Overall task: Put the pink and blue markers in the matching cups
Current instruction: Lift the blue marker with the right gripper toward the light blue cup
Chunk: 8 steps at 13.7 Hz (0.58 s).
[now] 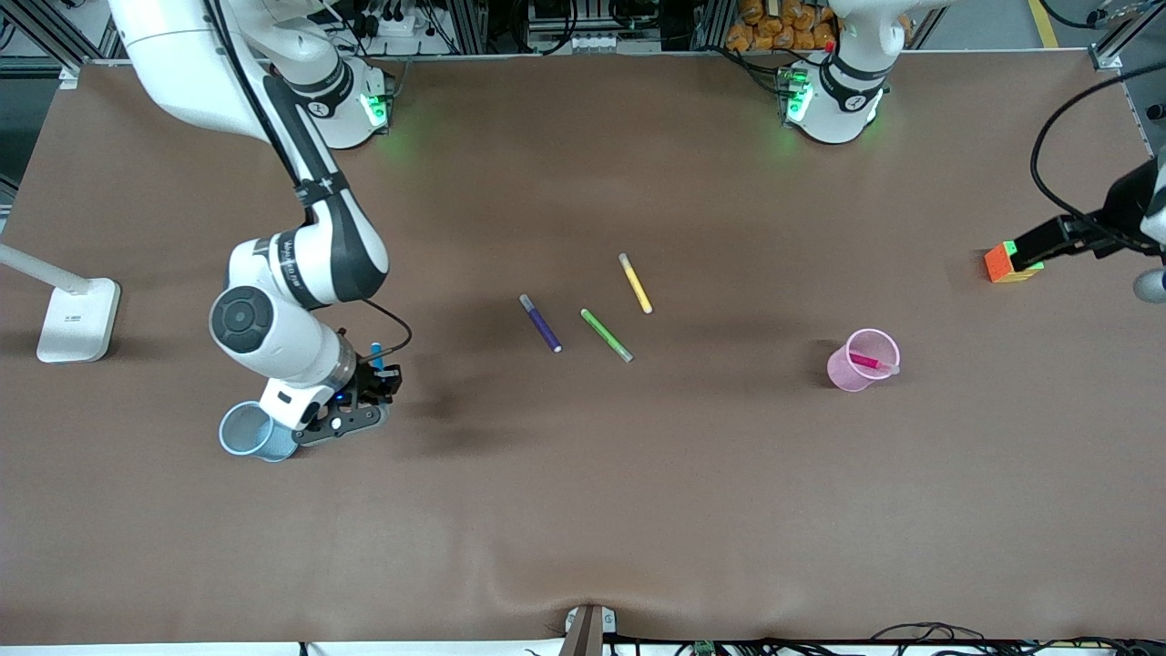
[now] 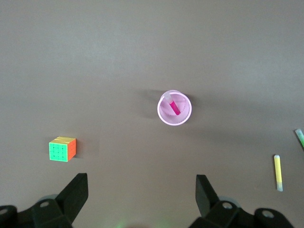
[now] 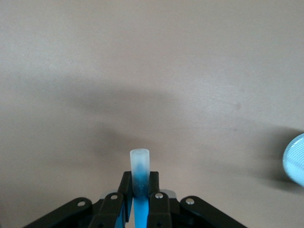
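Note:
My right gripper [image 1: 364, 405] is shut on the blue marker [image 1: 376, 353], low over the table just beside the light blue cup [image 1: 248, 430], which is empty. In the right wrist view the marker's pale end [image 3: 140, 164] sticks out between the fingers, and the cup's rim [image 3: 295, 166] shows at the edge. The pink marker [image 1: 870, 363] leans inside the pale pink cup [image 1: 856, 374] toward the left arm's end; both show in the left wrist view, marker [image 2: 174, 105] in cup [image 2: 183, 118]. My left gripper [image 2: 141, 190] is open and empty, high over the table near a colour cube.
A purple pen [image 1: 540, 322], a green pen [image 1: 606, 334] and a yellow pen [image 1: 635, 282] lie mid-table. A colour cube [image 1: 1002, 262] sits toward the left arm's end. A white lamp base [image 1: 77, 319] stands at the right arm's end.

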Each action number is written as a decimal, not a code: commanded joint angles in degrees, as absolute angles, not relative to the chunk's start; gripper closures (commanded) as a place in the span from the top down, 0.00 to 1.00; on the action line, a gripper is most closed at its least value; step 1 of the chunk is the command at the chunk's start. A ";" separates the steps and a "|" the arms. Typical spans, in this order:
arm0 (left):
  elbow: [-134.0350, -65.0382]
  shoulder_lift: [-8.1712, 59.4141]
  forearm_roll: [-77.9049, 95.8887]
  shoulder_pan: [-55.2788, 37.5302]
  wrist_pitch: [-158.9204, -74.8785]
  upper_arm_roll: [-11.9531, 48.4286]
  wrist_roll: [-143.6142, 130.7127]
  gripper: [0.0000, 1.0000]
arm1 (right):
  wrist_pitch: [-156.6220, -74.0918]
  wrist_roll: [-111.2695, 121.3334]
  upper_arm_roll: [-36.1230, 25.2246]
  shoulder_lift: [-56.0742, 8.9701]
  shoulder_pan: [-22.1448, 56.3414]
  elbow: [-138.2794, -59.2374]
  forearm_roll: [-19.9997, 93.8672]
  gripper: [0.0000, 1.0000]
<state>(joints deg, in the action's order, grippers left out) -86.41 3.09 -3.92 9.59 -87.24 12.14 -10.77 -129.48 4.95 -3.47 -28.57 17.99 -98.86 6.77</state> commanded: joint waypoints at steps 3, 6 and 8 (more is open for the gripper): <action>-93.78 -3.87 -2.46 -2.61 -87.63 -0.68 -8.80 1.00 | -128.41 12.03 -2.37 -26.81 14.77 -98.70 7.65 0.00; -93.61 -3.69 -2.46 -2.55 -87.36 -0.88 -7.30 1.00 | -127.09 17.91 -2.20 -26.11 12.23 -98.35 8.60 0.00; -93.69 -3.69 -2.46 -2.64 -86.58 -0.62 -7.21 1.00 | -124.38 23.87 -2.28 -25.40 10.47 -96.87 14.90 0.00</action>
